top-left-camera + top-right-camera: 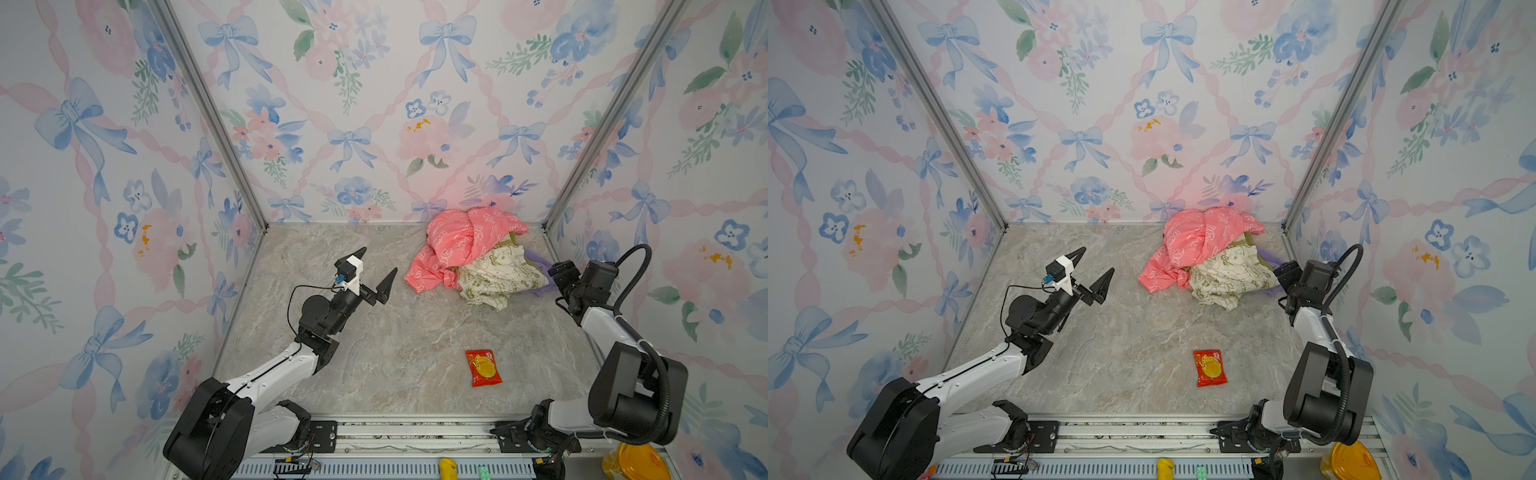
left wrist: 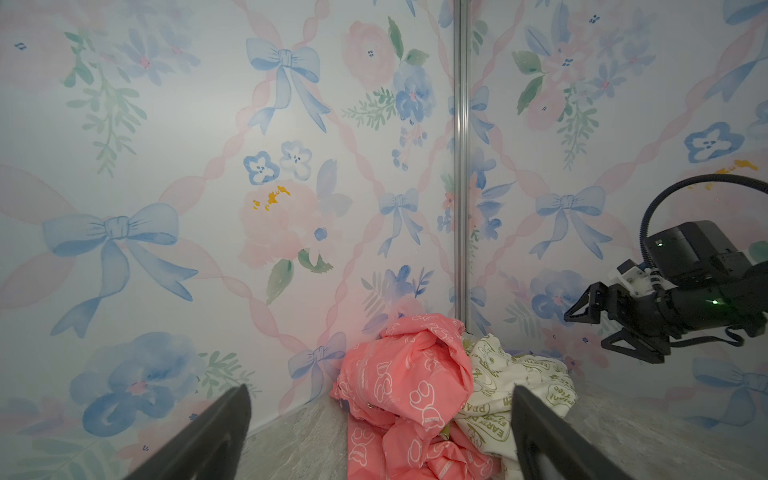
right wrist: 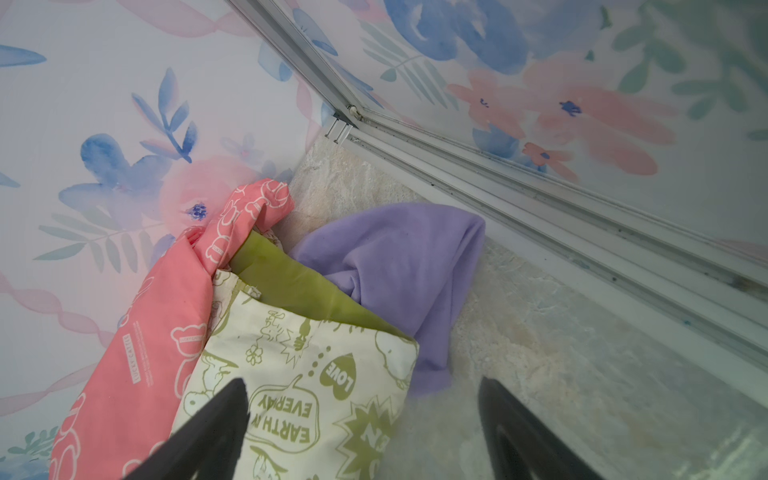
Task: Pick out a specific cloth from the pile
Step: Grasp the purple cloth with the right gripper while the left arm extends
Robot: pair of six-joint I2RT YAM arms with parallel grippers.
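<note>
- Nearest you, the red snack packet (image 1: pixel 483 368) lies flat on the marble-look table (image 1: pixel 374 374); it is well behind both pairs of fingertips, on the right arm's side, and nothing touches it.
- Your left gripper (image 1: pixel 380 259) hovers above the table; its fingers (image 1: pixel 387 284) are spread wide with nothing between them; the pile (image 1: pixel 469 253) sits ahead of those fingertips, clearly apart from them, and the left wrist view frames it between the two fingers.
- Your right gripper (image 3: pixel 361 380) hangs low at the pile's right edge; its fingers (image 3: pixel 519 436) stand apart and grip nothing; one hangs over the cream cloth (image 3: pixel 291 395) with olive-green print, the other over bare table.
- The cloth (image 3: pixel 395 249), plain lavender-purple, lies bunched on the table just ahead of the right fingertips; its near tail ends close before the gap between them without touching either; in both top views only a sliver of it shows between the cream cloth and your right gripper.
- Beyond that tail, the cloth runs under the cream cloth and an olive-green fold (image 3: pixel 291 282).
- The coral-pink cloth (image 3: pixel 145 332) lies past the finger that is over the cream cloth, on the far side from the cloth; in both top views it tops the pile.
- Farthest from the fingers, the cloth's far end lies near the metal rail (image 3: pixel 540 208) at the foot of the floral wall (image 3: pixel 83 83).
</note>
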